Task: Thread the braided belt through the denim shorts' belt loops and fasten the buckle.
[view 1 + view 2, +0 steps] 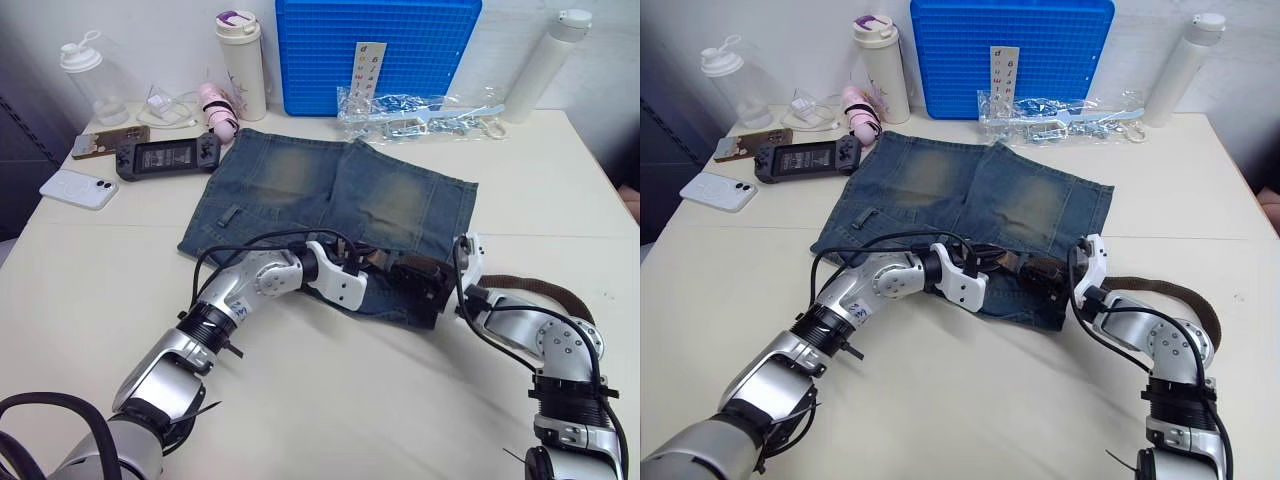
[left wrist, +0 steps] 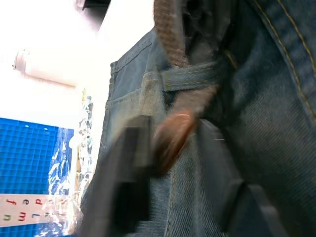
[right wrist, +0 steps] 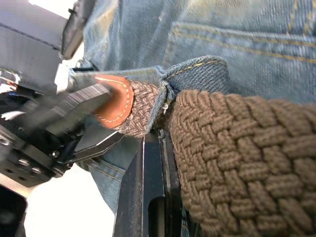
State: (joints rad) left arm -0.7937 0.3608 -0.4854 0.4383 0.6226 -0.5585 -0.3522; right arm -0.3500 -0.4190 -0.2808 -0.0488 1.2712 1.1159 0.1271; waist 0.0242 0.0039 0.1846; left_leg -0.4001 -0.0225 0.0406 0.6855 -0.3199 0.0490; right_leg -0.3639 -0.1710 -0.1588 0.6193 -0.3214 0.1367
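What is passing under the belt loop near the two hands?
The braided belt runs under the belt loop; its leather tip has emerged beside the left hand. The strap beneath the loop is covered.

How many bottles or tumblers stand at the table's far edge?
3: a clear shaker bottle at the far left, a white tumbler with a purple lid beside the blue crate, and a white bottle at the far right.

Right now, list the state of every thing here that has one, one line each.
braided belt: leather tip poked through a belt loop, rest trailing on the table
denim shorts: spread flat
left gripper: jaws closing on the belt's tip
right gripper: at the waistband, jaws closed on the belt
tumbler: upright, lid on
white bottle: upright, capped
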